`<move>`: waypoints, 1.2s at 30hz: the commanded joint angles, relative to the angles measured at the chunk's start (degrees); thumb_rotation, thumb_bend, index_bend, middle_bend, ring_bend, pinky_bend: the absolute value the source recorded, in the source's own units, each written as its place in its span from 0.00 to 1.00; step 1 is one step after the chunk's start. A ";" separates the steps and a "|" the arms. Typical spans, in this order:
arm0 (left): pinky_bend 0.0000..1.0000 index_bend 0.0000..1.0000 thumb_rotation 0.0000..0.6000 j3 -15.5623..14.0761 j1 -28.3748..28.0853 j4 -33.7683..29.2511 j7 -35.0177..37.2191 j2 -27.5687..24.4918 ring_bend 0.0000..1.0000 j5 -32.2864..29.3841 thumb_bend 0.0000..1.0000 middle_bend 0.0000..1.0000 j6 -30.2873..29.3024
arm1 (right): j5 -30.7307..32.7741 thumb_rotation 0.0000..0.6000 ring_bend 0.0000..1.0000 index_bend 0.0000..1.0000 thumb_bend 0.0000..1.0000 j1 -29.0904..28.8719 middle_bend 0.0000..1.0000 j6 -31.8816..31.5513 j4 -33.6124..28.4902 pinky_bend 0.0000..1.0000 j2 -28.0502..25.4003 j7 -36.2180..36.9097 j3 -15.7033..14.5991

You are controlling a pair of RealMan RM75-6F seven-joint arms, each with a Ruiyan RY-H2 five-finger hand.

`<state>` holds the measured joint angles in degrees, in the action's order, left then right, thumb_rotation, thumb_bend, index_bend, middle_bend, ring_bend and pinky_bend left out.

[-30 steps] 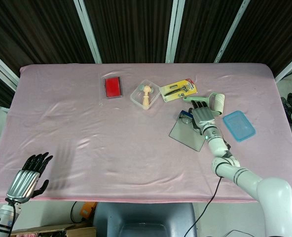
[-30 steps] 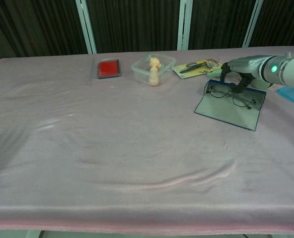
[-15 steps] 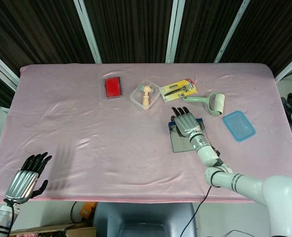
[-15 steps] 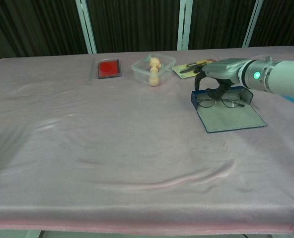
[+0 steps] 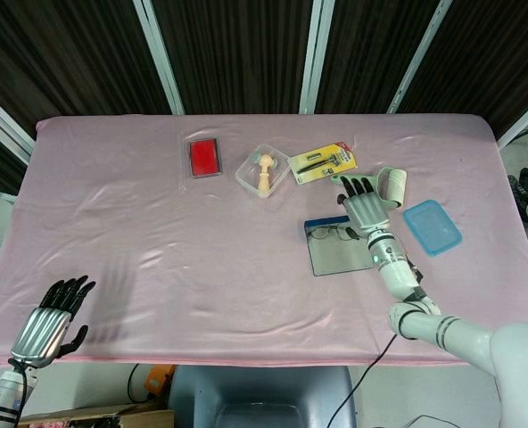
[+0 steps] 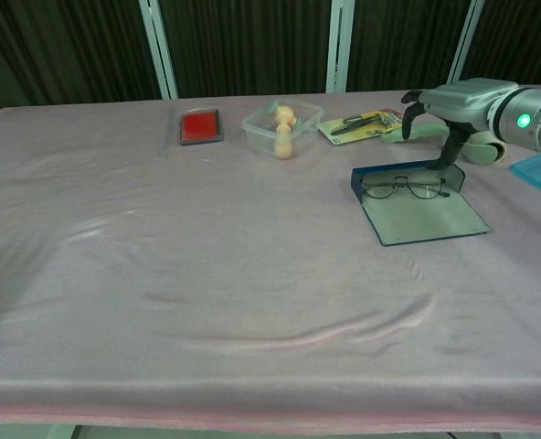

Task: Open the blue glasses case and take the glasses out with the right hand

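The right hand point(image 6: 458, 105) is up over the far right corner of the open blue glasses case point(image 6: 419, 212), palm down, metal back facing up in the head view. Fingers hang down and apart, and one dark fingertip point(image 6: 450, 155) reaches down close to the right end of the glasses point(image 6: 404, 187), but it isn't gripping anything as far as I can see. The glasses are thin wire-framed ones, lying folded along the case's back edge. The case stands up at the back, lid flopped open, greyish lining with a blue rim, sitting on the wrinkly pink tablecloth point(image 5: 157, 232). The left hand point(image 5: 48, 323) is way off at the near left table edge, black fingers spread, holding nothing. Behind the case there's a lint roller point(image 5: 391, 185) and a light blue lid point(image 5: 432, 226).
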<state>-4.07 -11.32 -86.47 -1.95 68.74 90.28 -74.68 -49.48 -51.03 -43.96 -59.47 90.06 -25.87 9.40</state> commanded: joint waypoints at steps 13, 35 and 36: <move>0.07 0.00 1.00 0.08 -0.28 0.14 -0.81 0.28 0.00 -0.68 0.41 0.00 0.89 | -4.60 1.00 0.00 0.53 0.46 -0.45 0.00 5.92 8.83 0.00 3.47 7.39 0.95; 0.07 0.00 1.00 -0.14 -0.30 0.68 -1.98 0.20 0.00 -0.02 0.46 0.00 0.43 | -5.51 1.00 0.00 0.60 0.58 -1.61 0.01 7.91 13.49 0.00 7.40 7.53 2.21; 0.07 0.00 1.00 -0.15 -0.28 0.64 -1.94 0.15 0.00 0.00 0.46 0.00 0.38 | -5.64 1.00 0.00 0.61 0.58 -1.55 0.01 7.87 13.59 0.00 7.46 7.48 2.17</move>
<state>-4.22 -11.61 -85.82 -3.90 68.90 90.26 -74.28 -55.08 -52.59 -36.08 -45.91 97.50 -18.36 11.58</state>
